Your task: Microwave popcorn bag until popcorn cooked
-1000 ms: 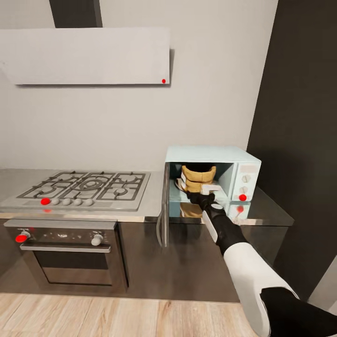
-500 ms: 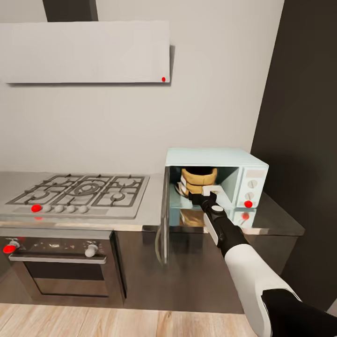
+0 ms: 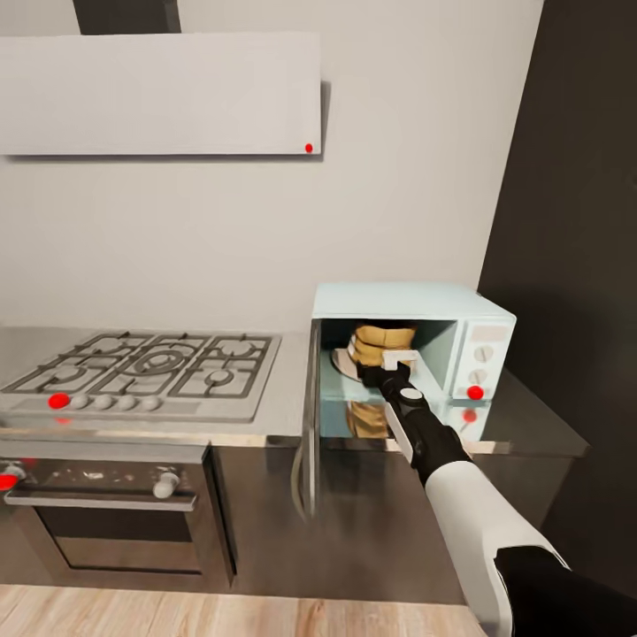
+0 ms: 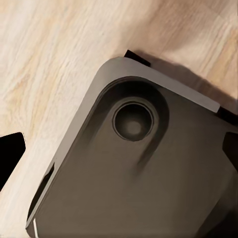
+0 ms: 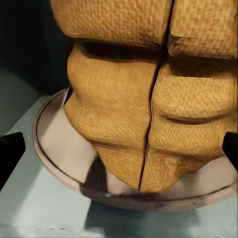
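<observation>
The mint-blue microwave [image 3: 402, 303] stands on the grey countertop [image 3: 531, 425] with its door [image 3: 311, 416] swung open, edge-on to me. Inside, the tan-orange popcorn bag [image 3: 380, 340] sits upright on the round turntable plate [image 5: 59, 144]. My right gripper [image 3: 396, 363] reaches into the cavity just in front of the bag. In the right wrist view the bag [image 5: 144, 99] is close up, and the dark fingertips [image 5: 10, 153] stand wide apart at either side, open. My left gripper [image 4: 119, 148] hangs open over the robot's dark base [image 4: 144, 173].
A steel gas hob [image 3: 150, 363] with black grates lies left of the microwave, with the dark oven [image 3: 106, 522] under it and a flat white hood [image 3: 159, 93] above. A tall dark cabinet [image 3: 575, 221] stands to the right. Wooden floor [image 4: 49, 49] lies below.
The head view has shifted, so hob and oven slide left and the microwave looks a little nearer. The bag stays in the cavity with my right gripper in front of it.
</observation>
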